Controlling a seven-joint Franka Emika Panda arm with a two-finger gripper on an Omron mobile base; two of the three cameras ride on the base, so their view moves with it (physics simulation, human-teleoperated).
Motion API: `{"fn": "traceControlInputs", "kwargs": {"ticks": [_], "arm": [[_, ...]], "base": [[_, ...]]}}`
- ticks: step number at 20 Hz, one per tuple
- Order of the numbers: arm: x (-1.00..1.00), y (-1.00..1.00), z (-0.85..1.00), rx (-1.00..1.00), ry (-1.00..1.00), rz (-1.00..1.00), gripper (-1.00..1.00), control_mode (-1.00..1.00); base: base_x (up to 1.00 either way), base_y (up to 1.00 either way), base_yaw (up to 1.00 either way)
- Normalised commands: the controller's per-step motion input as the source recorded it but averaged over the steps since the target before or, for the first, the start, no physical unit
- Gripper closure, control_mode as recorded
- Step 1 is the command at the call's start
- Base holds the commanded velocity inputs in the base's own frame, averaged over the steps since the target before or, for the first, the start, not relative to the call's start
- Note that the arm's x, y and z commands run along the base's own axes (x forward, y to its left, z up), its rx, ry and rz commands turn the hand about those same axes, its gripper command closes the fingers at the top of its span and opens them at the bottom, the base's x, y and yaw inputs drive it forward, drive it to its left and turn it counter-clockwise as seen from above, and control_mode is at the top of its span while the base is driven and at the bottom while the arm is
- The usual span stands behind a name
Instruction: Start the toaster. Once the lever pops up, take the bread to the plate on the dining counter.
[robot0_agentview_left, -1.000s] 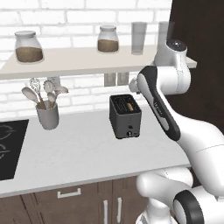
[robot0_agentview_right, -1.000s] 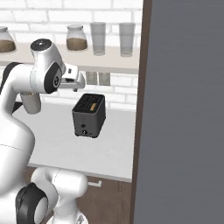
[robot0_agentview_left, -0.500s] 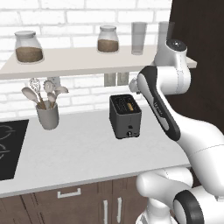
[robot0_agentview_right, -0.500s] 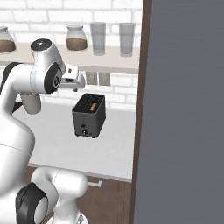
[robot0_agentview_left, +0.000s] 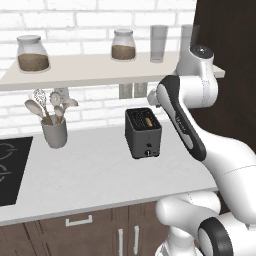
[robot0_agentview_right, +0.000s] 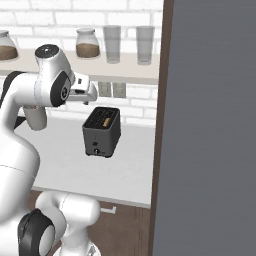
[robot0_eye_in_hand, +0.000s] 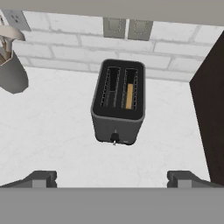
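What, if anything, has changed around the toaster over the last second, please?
Nothing has visibly changed. The arm keeps its pose above the counter, with the end effector open and holding nothing. The toaster stands where it was, the bread down in one slot, and the utensil cup has not moved.

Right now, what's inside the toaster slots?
The toaster has bread edge-up in one slot; the other slot looks empty. The slice's lower part is hidden inside.
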Motion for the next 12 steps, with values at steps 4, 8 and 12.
{"fn": "traceControlInputs", "kwargs": {"ticks": [4, 8, 12], "arm": [[0.00, 0.00, 0.00, 0.00, 0.00, 0.00, -1.00, -1.00], [0.00, 0.00, 0.00, 0.00, 0.00, 0.00, -1.00, -1.00], [0.00, 0.00, 0.00, 0.00, 0.00, 0.00, -1.00, -1.00]], "base": [[0.00, 0.00, 0.00], [0.00, 0.00, 0.00], [0.00, 0.00, 0.00]]}}
